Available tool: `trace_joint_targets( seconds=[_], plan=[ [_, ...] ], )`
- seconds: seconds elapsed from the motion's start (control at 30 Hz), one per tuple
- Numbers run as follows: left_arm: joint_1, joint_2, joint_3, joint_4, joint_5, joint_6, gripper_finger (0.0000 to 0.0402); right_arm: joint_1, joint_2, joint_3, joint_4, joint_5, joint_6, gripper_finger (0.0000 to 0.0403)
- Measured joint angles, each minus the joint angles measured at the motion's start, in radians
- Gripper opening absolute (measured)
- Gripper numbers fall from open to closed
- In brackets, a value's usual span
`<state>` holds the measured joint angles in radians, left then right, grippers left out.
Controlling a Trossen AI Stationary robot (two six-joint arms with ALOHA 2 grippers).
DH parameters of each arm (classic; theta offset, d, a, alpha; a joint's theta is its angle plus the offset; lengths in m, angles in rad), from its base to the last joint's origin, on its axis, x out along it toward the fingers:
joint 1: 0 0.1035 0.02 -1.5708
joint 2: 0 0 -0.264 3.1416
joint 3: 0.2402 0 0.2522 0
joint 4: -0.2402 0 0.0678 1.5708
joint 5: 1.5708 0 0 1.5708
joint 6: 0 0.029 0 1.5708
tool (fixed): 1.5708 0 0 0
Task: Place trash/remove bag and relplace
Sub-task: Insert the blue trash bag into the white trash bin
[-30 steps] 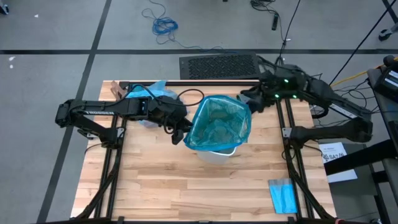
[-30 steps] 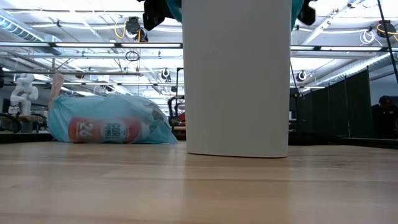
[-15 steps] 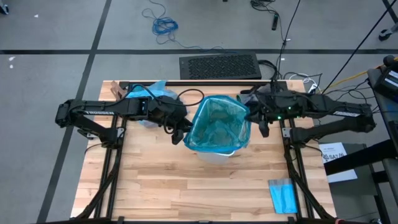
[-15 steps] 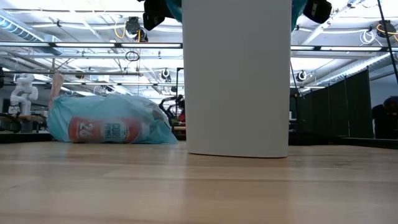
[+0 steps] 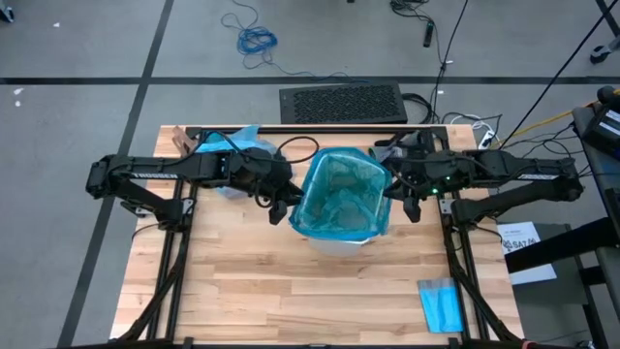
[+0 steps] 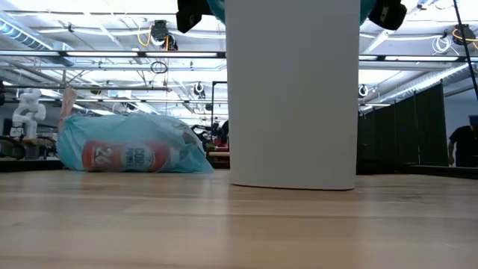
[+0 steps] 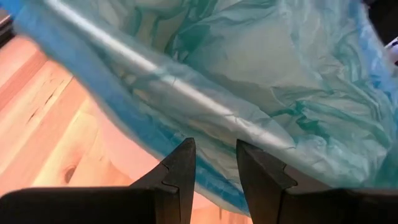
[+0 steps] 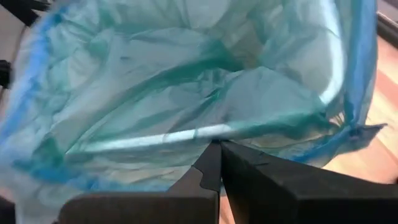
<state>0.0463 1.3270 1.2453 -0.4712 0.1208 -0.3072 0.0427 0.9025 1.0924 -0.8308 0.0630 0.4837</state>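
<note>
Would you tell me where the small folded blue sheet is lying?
In the high view, the folded blue sheet lies at the table's near right corner.

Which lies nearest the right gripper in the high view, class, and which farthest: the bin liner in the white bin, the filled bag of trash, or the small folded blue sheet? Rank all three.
Measured from the right gripper:
1. Bin liner: right beside it, at the bin's right rim.
2. Small folded blue sheet: near the table's front right corner.
3. Filled bag of trash: back left, beyond the bin.
</note>
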Motion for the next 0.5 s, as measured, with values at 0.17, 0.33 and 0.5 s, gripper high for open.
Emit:
trace_joint_targets(
  seconds=[0.17,0.33,0.5],
  plan=[
    [0.001,0.0,0.0,0.01,0.001,0.024,0.0113,-0.04,0.051,0.0,0.037,0.017,-0.052,0.0],
    [0.039,0.026,0.0,0.014,0.011,0.037,0.0113,-0.128,0.112,0.0,0.11,0.02,-0.132,0.0],
    [0.092,0.05,0.0,0.008,0.063,0.056,0.0113,-0.224,0.147,0.0,0.13,-0.035,-0.176,0.0]
  ],
)
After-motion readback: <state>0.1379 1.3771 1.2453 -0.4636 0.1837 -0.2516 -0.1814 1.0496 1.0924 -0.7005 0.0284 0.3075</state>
